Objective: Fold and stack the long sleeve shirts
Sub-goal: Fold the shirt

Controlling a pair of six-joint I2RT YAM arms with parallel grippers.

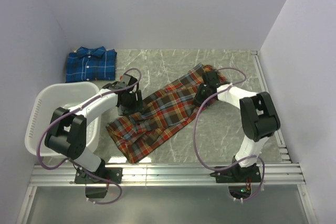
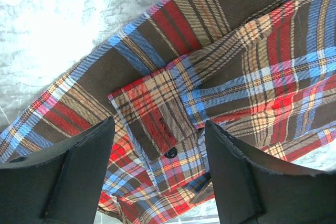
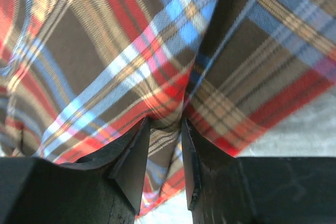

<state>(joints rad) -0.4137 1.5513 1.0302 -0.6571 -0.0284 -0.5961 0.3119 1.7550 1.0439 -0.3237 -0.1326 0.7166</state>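
The red-orange plaid shirt [image 1: 163, 114] lies spread out diagonally across the middle of the table. The blue plaid shirt [image 1: 90, 64] sits folded at the back left corner. My left gripper [image 1: 130, 104] hovers over the red shirt's left edge. In the left wrist view that left gripper [image 2: 158, 125] is open, straddling a buttoned cuff [image 2: 157, 124] without holding it. My right gripper [image 1: 202, 97] is down on the shirt's upper right part. In the right wrist view this right gripper [image 3: 164, 124] is shut on a raised fold of the red-orange cloth [image 3: 131, 51].
A white slotted basket [image 1: 39, 106] stands at the left, beside the left arm. Aluminium rails run along the front edge [image 1: 168, 171] and the right side [image 1: 268, 93]. Walls close in the back and both sides.
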